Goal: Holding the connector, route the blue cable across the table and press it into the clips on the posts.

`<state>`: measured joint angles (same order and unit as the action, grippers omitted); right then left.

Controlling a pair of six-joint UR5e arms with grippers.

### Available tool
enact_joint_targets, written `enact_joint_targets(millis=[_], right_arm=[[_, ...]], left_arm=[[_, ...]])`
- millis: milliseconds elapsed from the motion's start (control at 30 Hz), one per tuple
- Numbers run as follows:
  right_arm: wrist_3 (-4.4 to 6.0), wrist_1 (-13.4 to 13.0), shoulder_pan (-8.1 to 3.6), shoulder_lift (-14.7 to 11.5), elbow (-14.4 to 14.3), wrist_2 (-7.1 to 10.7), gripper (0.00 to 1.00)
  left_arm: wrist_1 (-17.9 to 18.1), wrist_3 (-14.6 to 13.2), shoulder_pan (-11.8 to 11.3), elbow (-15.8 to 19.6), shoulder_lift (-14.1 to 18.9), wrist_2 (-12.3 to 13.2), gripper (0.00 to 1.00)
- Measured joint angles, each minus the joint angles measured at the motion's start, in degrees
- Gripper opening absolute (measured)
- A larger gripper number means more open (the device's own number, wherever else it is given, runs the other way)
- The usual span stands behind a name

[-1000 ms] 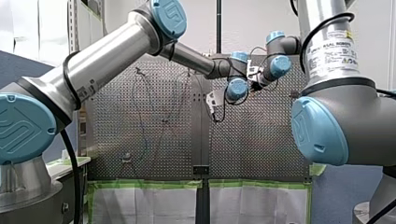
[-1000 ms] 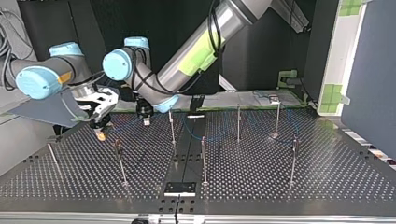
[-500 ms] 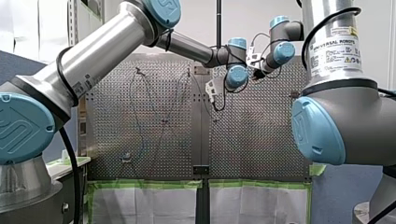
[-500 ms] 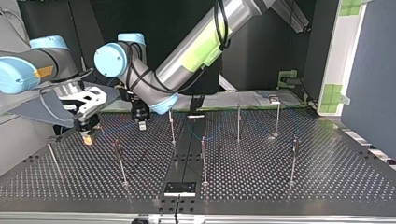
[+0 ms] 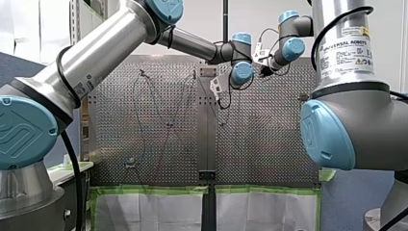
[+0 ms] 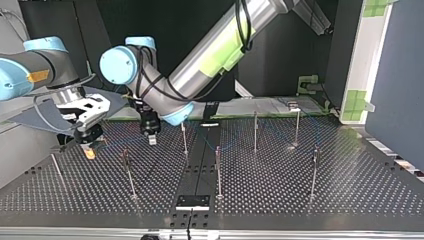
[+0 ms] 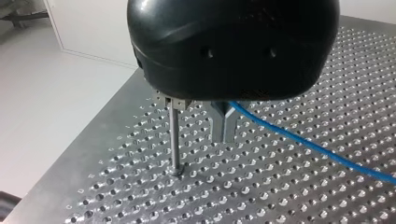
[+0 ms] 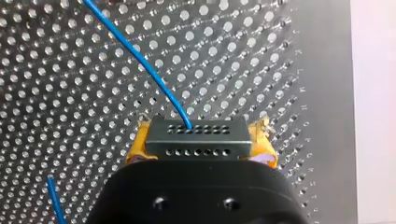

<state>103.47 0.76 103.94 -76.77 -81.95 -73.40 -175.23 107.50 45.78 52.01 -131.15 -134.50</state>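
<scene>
My right jaws clamp the grey connector between yellow pads, over the perforated surface at 9 o'clock in the top view. The blue cable leaves the connector's front holes and runs off over the surface. My left jaws, at 3 o'clock of the right ones in that view, stand narrow, metal fingers nearly together. The cable comes out right at them; whether they pinch it I cannot tell. A post stands just beside them.
</scene>
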Motion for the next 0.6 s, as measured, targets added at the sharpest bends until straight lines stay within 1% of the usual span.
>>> enact_joint_targets(millis=[133, 233, 400, 600], right_arm=[[0.03, -0.02, 0.00, 0.02, 0.42, 0.94, 0.00], [0.23, -0.05, -0.04, 0.06, 0.89, 1.32, 0.00], [0.53, -0.12, -0.31, 0.20, 1.78, 1.54, 0.00], [0.57, -0.21, -0.78, 1.47, 2.37, 1.85, 0.00]], left_arm=[[1.41, -0.54, -0.39, 0.00, -0.01, 0.45, 0.00], [2.68, -1.49, -0.64, 0.00, -0.01, 1.45, 0.00], [5.11, -3.22, -1.36, -0.23, -0.04, 3.78, 0.00], [7.81, -3.82, -2.70, -0.33, -0.15, 6.50, 0.00]])
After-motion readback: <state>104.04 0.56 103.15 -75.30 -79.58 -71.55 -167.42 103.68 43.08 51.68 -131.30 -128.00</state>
